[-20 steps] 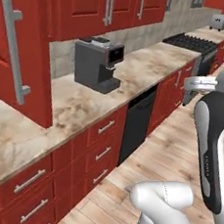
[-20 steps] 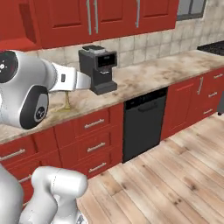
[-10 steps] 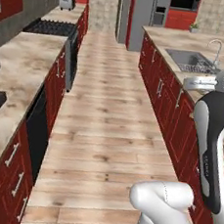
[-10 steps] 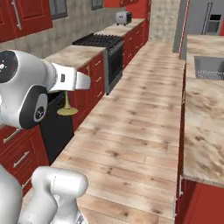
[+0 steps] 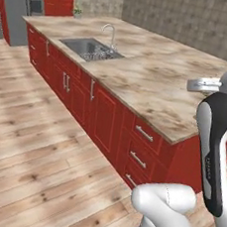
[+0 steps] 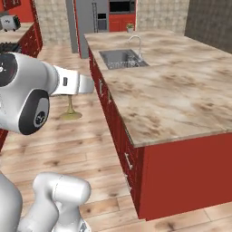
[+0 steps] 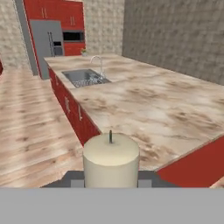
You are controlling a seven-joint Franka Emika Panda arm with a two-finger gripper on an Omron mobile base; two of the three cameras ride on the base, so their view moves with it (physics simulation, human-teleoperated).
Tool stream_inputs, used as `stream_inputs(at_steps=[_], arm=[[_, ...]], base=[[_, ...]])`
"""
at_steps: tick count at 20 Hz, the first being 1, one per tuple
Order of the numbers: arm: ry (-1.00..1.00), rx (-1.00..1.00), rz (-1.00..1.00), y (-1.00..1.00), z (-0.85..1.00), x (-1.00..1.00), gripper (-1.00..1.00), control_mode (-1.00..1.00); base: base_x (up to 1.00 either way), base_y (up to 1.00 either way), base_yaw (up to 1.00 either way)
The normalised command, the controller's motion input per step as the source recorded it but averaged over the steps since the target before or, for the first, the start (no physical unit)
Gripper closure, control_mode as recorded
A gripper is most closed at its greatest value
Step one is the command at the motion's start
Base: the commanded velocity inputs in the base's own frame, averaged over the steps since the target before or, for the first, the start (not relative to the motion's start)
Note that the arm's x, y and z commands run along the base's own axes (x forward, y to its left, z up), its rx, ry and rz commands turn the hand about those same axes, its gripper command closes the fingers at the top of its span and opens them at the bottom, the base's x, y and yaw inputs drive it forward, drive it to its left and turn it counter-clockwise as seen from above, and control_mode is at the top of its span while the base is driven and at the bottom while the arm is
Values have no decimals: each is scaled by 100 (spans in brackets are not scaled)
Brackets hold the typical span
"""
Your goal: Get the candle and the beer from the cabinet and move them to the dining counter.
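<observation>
The cream-white candle [image 7: 111,158] stands upright between my two dark fingertips, and my gripper [image 7: 111,178] is shut on it. From the right base view its brass holder [image 6: 70,110] hangs below my forearm, above the wooden floor and left of the island. The dining counter [image 7: 153,103], a marbled beige-brown island top [image 5: 154,82] [image 6: 181,90], lies straight ahead and to the right of the candle. Its near corner sits just beyond the candle in the hand view. The beer and the cabinet are out of view.
An inset steel sink [image 5: 90,48] [image 6: 121,58] with a curved tap [image 7: 98,63] sits toward the island's far end. Red drawers and doors [image 5: 109,120] front the island. A steel fridge [image 7: 46,37] and wall oven stand at the back. Wooden floor [image 5: 29,126] runs along the island's left.
The whole picture has swung from the wall counter with the coffee machine, past the aisle, to the island; the camera moved. The candle stays in my gripper.
</observation>
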Motion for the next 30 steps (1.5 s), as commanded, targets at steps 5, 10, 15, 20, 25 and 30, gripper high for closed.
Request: stream_inputs(at_steps=[5, 10, 15, 20, 25, 30], arm=[[0, 0, 0, 0, 0, 0, 100, 100], [0, 0, 0, 0, 0, 0, 100, 100], [0, 0, 0, 0, 0, 0, 100, 100], [0, 0, 0, 0, 0, 0, 100, 100], [0, 0, 0, 0, 0, 0, 100, 100], [0, 0, 0, 0, 0, 0, 100, 100]], base=[[0, -71, -1], [19, -100, 3], [23, -100, 0], [22, -100, 0], [13, -100, 0], [0, -100, 0]])
